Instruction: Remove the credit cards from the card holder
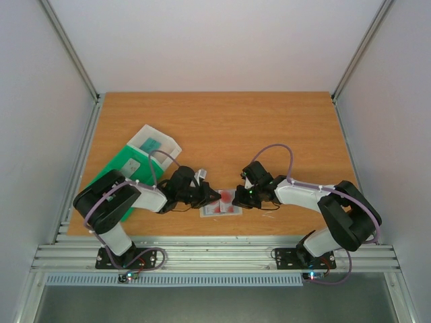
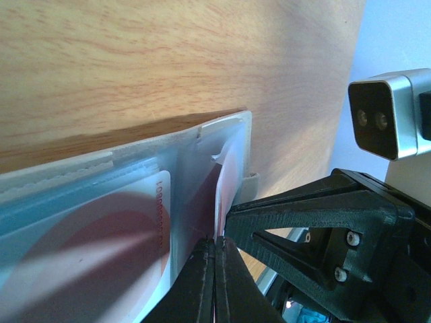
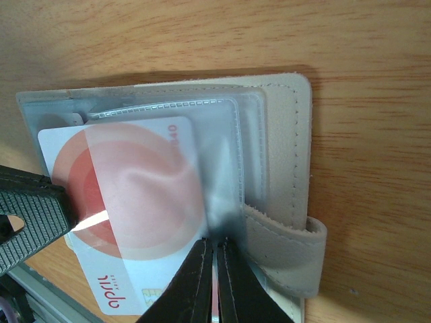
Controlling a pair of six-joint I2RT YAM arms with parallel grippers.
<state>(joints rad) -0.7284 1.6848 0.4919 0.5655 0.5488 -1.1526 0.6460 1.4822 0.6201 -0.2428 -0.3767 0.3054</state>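
Observation:
The card holder (image 1: 220, 209) lies open on the table between both grippers, a pale stitched sleeve (image 3: 283, 134) with a strap tab (image 3: 296, 249) and clear pockets. A white credit card with a red disc (image 3: 128, 195) sticks partly out of a pocket. My left gripper (image 2: 215, 245) is shut on a thin red-and-white edge, which looks like that card's edge; its finger (image 3: 30, 212) sits at the card's left side. My right gripper (image 3: 217, 247) is shut on the clear pocket's edge beside the tab. From above, the left gripper (image 1: 213, 199) and the right gripper (image 1: 236, 197) nearly touch.
A green tray (image 1: 116, 171) lies at the left with a grey card (image 1: 132, 166) on it. A clear box (image 1: 166, 149) at its far end holds a teal card (image 1: 150, 143). The table's front edge and metal rails (image 1: 215, 256) run close below the holder.

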